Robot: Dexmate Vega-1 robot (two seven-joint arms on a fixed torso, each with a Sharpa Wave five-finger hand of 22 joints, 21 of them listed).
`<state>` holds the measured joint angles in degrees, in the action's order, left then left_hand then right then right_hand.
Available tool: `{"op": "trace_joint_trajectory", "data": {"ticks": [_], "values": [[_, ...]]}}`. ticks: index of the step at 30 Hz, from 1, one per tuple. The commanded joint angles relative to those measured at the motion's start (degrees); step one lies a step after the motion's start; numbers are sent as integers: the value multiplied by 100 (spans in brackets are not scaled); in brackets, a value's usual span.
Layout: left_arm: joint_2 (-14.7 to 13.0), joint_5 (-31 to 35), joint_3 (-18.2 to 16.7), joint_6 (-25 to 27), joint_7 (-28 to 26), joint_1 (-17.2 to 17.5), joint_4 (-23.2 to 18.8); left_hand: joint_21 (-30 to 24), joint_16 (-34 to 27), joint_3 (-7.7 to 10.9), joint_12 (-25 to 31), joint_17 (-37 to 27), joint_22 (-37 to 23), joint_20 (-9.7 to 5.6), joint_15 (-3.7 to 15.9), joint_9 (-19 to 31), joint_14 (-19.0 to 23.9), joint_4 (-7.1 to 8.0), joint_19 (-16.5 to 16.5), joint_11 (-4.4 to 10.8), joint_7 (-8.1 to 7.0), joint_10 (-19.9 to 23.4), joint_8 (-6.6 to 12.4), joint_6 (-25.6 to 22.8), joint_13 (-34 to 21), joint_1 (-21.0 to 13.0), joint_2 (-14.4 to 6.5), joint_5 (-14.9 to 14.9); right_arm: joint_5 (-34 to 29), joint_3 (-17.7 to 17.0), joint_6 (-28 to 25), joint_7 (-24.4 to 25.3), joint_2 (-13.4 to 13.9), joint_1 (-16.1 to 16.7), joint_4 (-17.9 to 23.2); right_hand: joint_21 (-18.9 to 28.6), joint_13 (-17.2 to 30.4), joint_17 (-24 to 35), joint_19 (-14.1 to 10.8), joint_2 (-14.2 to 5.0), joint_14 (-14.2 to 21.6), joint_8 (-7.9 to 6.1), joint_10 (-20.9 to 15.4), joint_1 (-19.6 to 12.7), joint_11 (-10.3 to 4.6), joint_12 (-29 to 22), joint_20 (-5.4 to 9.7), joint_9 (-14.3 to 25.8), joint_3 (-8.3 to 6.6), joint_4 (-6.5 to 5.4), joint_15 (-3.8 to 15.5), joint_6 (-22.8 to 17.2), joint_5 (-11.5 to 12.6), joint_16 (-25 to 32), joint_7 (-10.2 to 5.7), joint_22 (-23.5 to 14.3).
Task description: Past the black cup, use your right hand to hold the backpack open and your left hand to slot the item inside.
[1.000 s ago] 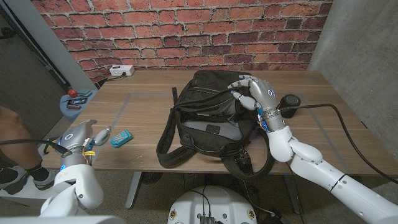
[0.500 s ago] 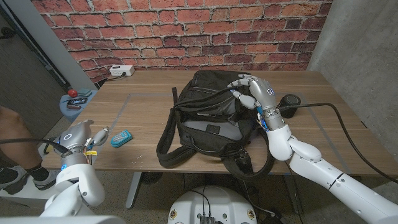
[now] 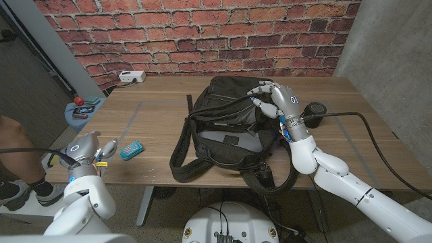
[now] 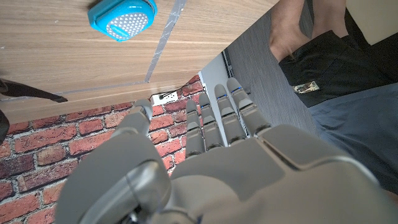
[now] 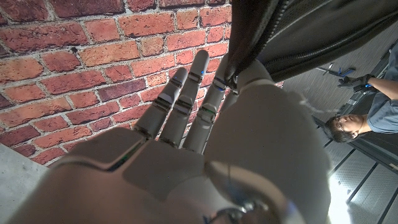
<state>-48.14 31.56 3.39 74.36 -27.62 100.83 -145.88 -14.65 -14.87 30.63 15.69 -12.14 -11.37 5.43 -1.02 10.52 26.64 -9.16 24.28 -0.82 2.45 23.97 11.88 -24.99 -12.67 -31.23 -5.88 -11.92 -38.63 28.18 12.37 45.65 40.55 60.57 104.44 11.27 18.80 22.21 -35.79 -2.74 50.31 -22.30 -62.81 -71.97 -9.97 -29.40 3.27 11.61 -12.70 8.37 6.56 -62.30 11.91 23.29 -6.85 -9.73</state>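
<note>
The black backpack lies mid-table, mouth open; its inside shows a grey lining. The right hand pinches its upper rim. The blue item lies near the front left edge, beside the left hand, fingers apart, holding nothing. The black cup stands just right of the backpack.

You have one backpack on one table; one black cup just beside the right hand; one blue item near the left hand; two robot hands, left hand and right hand; one white power strip at the far edge; one blue tray off the table's left side; one person in the right wrist view; one leg at the head view's left edge.
</note>
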Motion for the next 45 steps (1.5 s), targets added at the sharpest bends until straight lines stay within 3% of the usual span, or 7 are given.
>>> {"op": "trace_joint_trajectory", "data": {"ticks": [1, 23, 45], "values": [[-203, -572, 214, 297, -181, -382, 175, -44, -59, -32, 29, -36, -12, 10, 6, 17, 54, 4, 42, -8, 14, 73, -6, -69, -21, -47, -18, -7, 69, -47, 63, 4, -4, 7, -52, 46, 9, 25, -22, -54, 48, -44, -55, -41, 5, -13, 681, 29, 41, 6, 722, -57, 32, -11, -1, -33], [-525, -1566, 401, 280, -472, -974, 544, -80, -183, -96, 44, -127, -23, 39, -8, 17, 205, -22, 114, 43, 6, 176, 14, -186, -45, -125, -25, -2, 99, -40, 24, 3, -89, 5, -85, 48, 31, 47, -25, -74, 61, -26, -46, -63, -1, 3, 685, 32, 87, 0, 723, -57, 29, -51, 0, -33], [-909, -2240, 679, 241, -581, -1470, 781, -97, -244, -136, 22, -188, -29, 67, 57, 18, 216, -72, 144, 132, -51, 193, -3, -207, -66, -255, 4, 0, 108, 64, 107, 35, -198, -329, -371, 47, 45, 78, -25, -93, 86, -14, -70, -85, 3, 10, 697, 34, 131, -4, 723, -68, 30, -81, 7, -34]]}}
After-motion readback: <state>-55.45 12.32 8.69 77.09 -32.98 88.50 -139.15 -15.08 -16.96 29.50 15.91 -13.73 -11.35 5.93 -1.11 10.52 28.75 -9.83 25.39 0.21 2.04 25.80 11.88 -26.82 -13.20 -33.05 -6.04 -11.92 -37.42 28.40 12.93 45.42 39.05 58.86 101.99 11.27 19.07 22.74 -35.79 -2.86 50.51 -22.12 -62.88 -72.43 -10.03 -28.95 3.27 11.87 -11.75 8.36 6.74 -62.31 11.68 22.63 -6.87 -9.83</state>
